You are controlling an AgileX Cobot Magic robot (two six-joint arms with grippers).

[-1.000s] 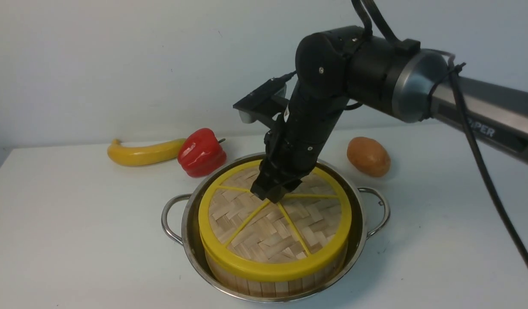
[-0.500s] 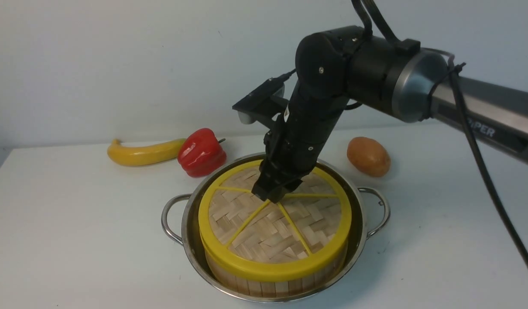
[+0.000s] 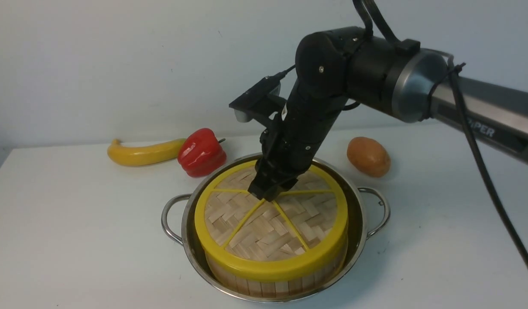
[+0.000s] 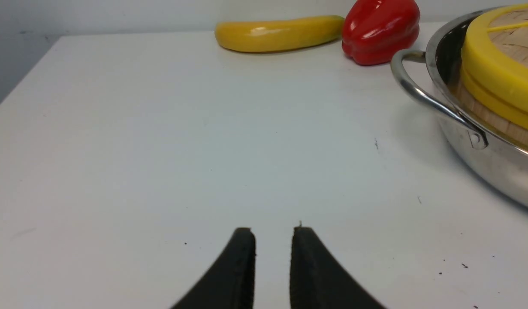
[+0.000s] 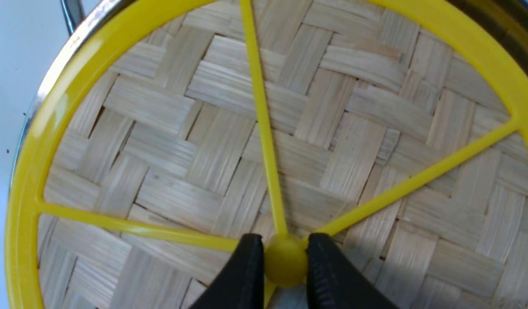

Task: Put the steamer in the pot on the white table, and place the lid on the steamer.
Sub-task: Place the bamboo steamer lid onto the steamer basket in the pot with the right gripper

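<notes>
1. Gripping the small yellow centre knob [image 5: 285, 259] of the lid [image 3: 270, 223], the right gripper [image 3: 268, 193] is pinching it between both fingers [image 5: 328, 274], 1 on each side.
2. Directly beneath the claw, the lid is sitting on the steamer [image 3: 274, 283], which is resting inside the stainless-steel pot [image 3: 191, 240] on the white table [image 3: 75, 240]. In the left wrist view the lid's rim is overhanging the steamer's rim a little toward the pot's handle.
3. Doing this step well, I judge, is meaning nudging the lid sideways until both yellow rims are lining up, then letting go straight and lifting clear without dragging the knob.
4. Well away from that claw, the left gripper [image 4: 272, 240] is hovering low over bare table, its fingers slightly parted and holding nothing.
5. Behind the claw, a banana [image 3: 143, 152], a red bell pepper [image 3: 201, 152] and a potato [image 3: 369, 156] are lying on the table.
6. Showing on the right arm's link are the letters "PER"; the rest is hidden.
</notes>
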